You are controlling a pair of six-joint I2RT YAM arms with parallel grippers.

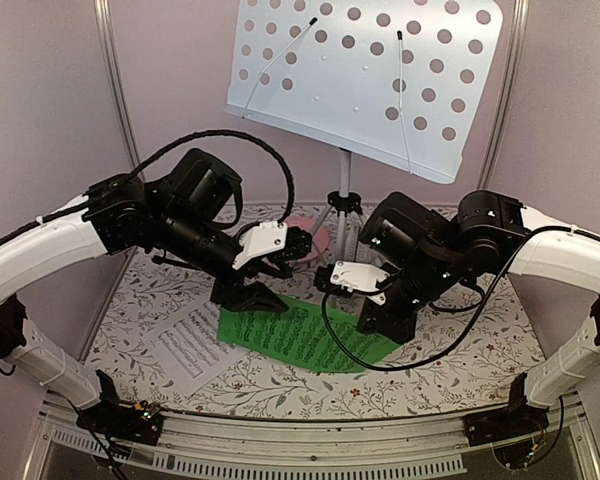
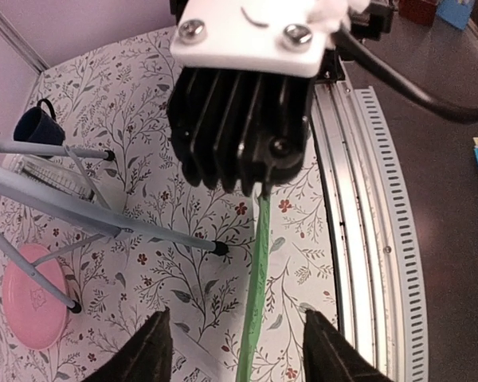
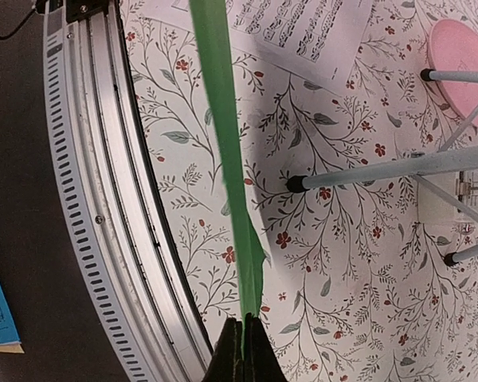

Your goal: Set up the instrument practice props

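Observation:
The pale grey-blue perforated music stand (image 1: 365, 70) stands at the back on tripod legs (image 2: 103, 211). The green music sheet (image 1: 305, 337) is held up above mid-table. My right gripper (image 1: 385, 318) is shut on its right edge; the right wrist view shows the sheet (image 3: 223, 119) edge-on, running up from the shut jaws (image 3: 244, 350). My left gripper (image 1: 250, 295) is open at the sheet's left end, the sheet's edge (image 2: 256, 286) passing between its fingers (image 2: 147, 354) without touching them. The white music sheet (image 1: 192, 347) lies flat to the left. The white metronome (image 2: 56, 177) sits behind the legs.
A pink plate (image 2: 32, 296) lies under the stand, also in the top view (image 1: 313, 232). A dark blue mug (image 2: 36, 126) stands at the back. A metal rail (image 3: 103, 199) runs along the table's near edge. A tripod foot (image 3: 296, 184) rests close to the green sheet.

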